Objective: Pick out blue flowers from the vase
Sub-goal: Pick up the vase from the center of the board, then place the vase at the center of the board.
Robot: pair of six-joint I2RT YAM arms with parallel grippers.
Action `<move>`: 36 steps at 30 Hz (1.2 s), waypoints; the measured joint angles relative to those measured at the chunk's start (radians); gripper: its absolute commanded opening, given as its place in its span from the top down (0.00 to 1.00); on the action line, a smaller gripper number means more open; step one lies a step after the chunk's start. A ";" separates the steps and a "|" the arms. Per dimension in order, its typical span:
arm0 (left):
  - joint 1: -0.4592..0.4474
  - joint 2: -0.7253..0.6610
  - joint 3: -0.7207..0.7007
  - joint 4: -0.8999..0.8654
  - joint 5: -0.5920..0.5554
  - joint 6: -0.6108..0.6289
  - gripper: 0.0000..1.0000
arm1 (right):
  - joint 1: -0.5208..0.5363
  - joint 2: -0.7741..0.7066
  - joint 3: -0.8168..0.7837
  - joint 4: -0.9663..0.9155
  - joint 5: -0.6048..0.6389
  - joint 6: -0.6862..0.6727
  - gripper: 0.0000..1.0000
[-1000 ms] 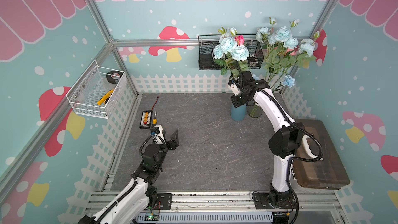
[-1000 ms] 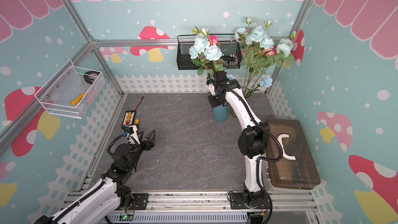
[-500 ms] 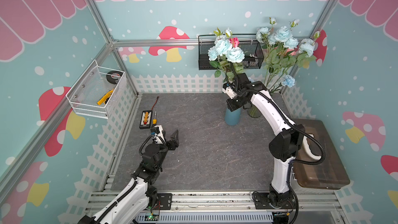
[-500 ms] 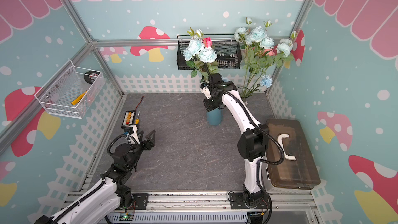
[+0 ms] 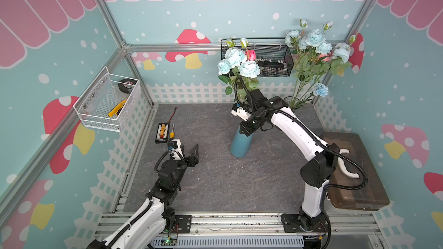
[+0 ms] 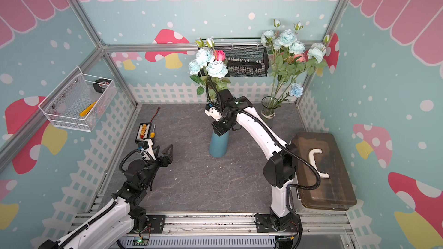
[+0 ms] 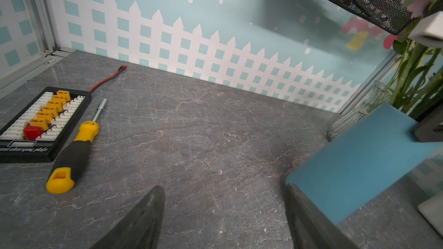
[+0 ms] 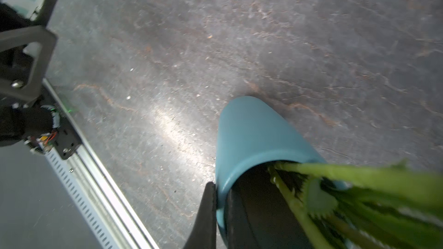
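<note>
Right pincer [image 8: 219, 197] is clenched on the rim of the blue vase [image 5: 240, 143]. 1 finger sits outside the wall and 1 inside the mouth, so it pinches the wall itself, not the flowers. My read: the grip is moving the vase across the counter with the flowers still in it. A rim hold also leaves most of the mouth free.

Blue flowers [image 5: 236, 62] are all in the vase, none out yet. 3 open blooms and 2 buds stand high above the rim, with 1 pink rose [image 5: 251, 55] tucked just behind them. Stems [image 8: 335, 173] lean to the side of the mouth away from the pinch, so they look reachable. The rose isn't wanted, so stems need picking singly, above the rim.

Left pincer [image 7: 223, 188] is released, jaws wide with nothing in them. It sits high over the counter [image 5: 215, 183], well apart from the vase and facing it. Looks staged as the plucking hand. Screwdriver [image 7: 74, 149] and charger board [image 7: 40, 120] lie further from the vase than that pincer, out of the path.

Glass vase [image 6: 268, 108], behind the blue vase toward the back corner, holds a second blue bunch [image 5: 316, 41]. No arm is on it.

Can't tell whether the blue vase's base sits flat or slightly tipped.
</note>
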 measured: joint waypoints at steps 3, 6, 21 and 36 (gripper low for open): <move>0.000 0.000 0.000 0.000 0.000 0.000 0.21 | 0.045 -0.025 -0.026 -0.006 -0.015 0.000 1.00; 0.000 -0.001 0.000 0.000 0.000 0.000 0.21 | 0.081 -0.052 -0.050 -0.008 -0.019 -0.001 1.00; 0.000 -0.006 0.000 0.000 0.000 0.000 0.21 | 0.264 -0.093 -0.087 -0.011 0.146 0.022 1.00; 0.000 -0.006 0.000 0.000 0.000 0.000 0.21 | 0.399 0.004 0.005 -0.023 0.232 0.031 1.00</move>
